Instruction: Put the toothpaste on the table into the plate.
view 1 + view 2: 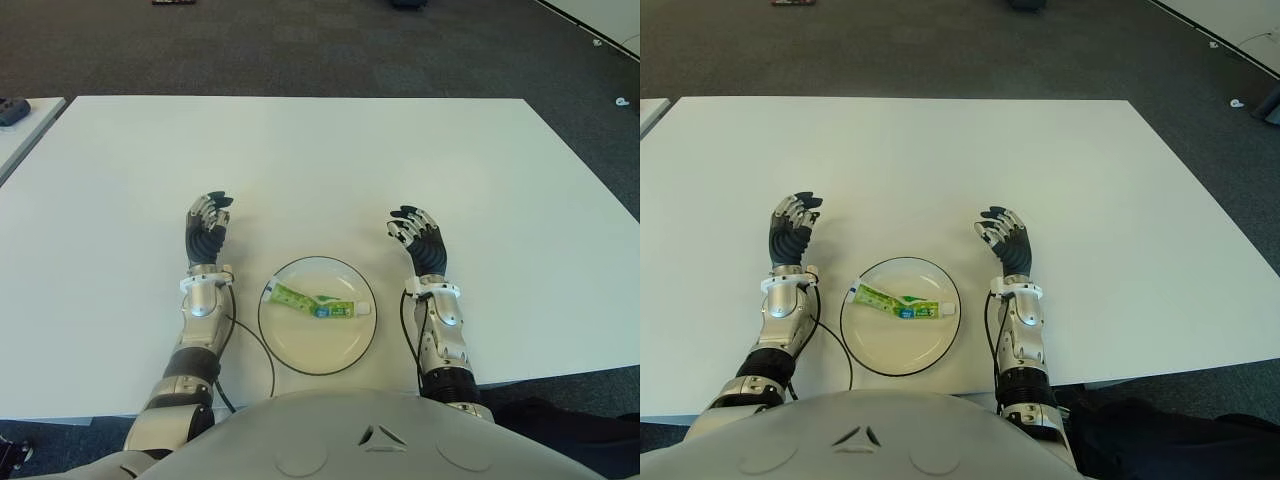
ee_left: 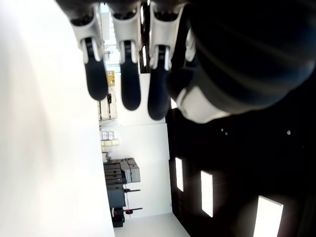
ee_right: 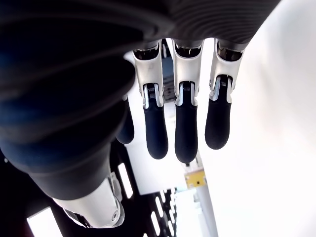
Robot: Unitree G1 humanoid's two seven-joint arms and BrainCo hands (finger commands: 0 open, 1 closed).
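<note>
- Left eye view: the toothpaste [image 1: 318, 304] is seen lying inside the plate [image 1: 300, 355], low in the middle of the frame, its long side running left to right. It is found between the left hand [image 1: 207, 228] and the right hand [image 1: 417, 236], a little below both.
- Right eye view: the same is shown; the right hand looks slightly nearer.
- Left wrist view: the fingers [image 2: 96, 79] are held loose and nothing is gripped.
- Right wrist view: the fingers [image 3: 186, 133] are stretched out and nothing is held.

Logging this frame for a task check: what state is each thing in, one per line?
toothpaste: lying flat in the plate, held by neither hand.
plate: on the table between the hands, holding the toothpaste.
left robot hand: left of the plate, fingers relaxed, empty.
right robot hand: right of the plate, fingers extended, empty.
table: bears the plate.
</note>
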